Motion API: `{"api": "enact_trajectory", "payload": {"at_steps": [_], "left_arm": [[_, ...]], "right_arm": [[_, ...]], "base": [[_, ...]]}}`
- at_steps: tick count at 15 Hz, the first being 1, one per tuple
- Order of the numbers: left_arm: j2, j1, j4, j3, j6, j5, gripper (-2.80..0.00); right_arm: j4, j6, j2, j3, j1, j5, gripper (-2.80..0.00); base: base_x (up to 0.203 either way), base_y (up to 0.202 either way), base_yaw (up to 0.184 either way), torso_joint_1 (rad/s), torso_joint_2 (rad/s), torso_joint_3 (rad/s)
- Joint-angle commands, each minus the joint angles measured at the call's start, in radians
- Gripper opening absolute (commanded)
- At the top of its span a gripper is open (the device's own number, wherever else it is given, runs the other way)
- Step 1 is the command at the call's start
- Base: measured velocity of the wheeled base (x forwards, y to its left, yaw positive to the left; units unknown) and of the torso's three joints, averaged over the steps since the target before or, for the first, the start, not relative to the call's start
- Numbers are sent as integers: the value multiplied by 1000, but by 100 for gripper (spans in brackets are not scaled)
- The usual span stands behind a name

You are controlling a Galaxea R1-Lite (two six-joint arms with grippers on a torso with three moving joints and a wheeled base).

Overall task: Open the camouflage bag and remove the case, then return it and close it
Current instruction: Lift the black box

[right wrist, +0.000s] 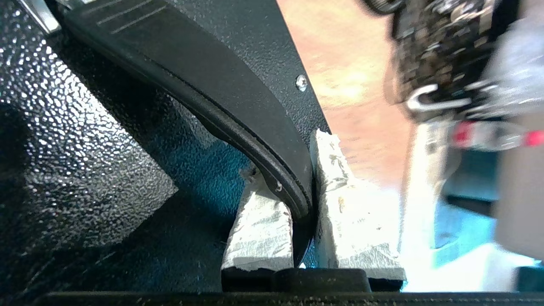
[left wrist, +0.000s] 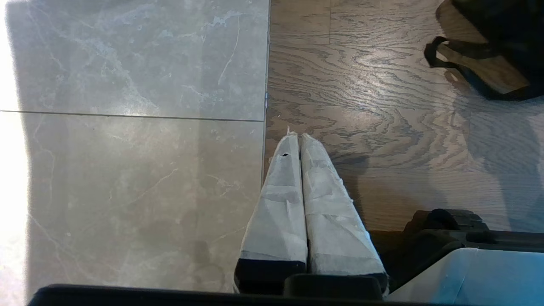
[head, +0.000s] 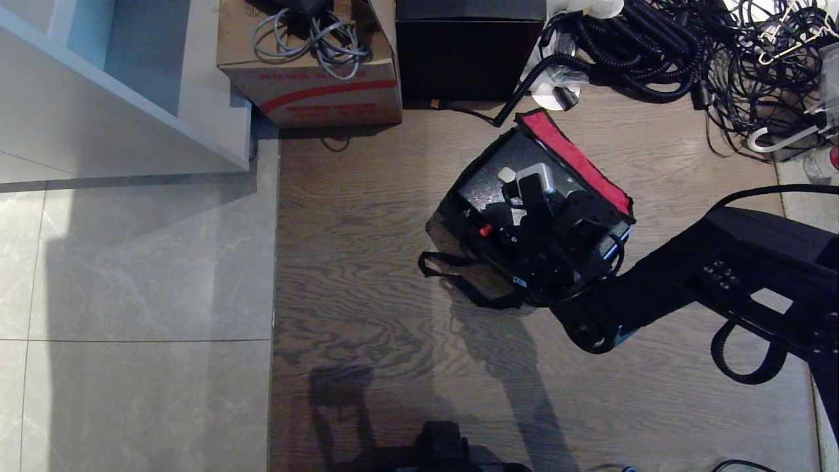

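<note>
Case in open camouflage bag, handle pinched by right gripper.

Camouflage bag (head: 577,154): on the wood floor, right of centre, lid open, red rim on its far-right side. Case (head: 482,180): black, speckled, inside the bag. Case handle (right wrist: 221,93): black, clamped between the padded fingers (right wrist: 263,229) of the right gripper (right wrist: 304,212), which reaches in from the near right. Left gripper (left wrist: 299,140): fingers pressed together, holding nothing, above the tile-wood seam, well left of the bag. Cardboard box (head: 311,78): far, left of the bag.
</note>
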Motion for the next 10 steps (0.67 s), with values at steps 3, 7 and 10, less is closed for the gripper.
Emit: {"api": "enact_trajectory", "payload": {"at_steps": [3, 7, 10], "left_arm": [[0, 0, 0, 0, 0, 0, -280], [0, 0, 0, 0, 0, 0, -280], [0, 0, 0, 0, 0, 0, -280]], "right_arm": [[5, 4, -8, -9, -8, -6, -280], [91, 5, -121, 2, -10, -6, -280], [153, 0, -187, 16, -10, -6, -280]], "base": [[0, 0, 0, 0, 0, 0], [0, 0, 0, 0, 0, 0], [0, 0, 0, 0, 0, 0]]}}
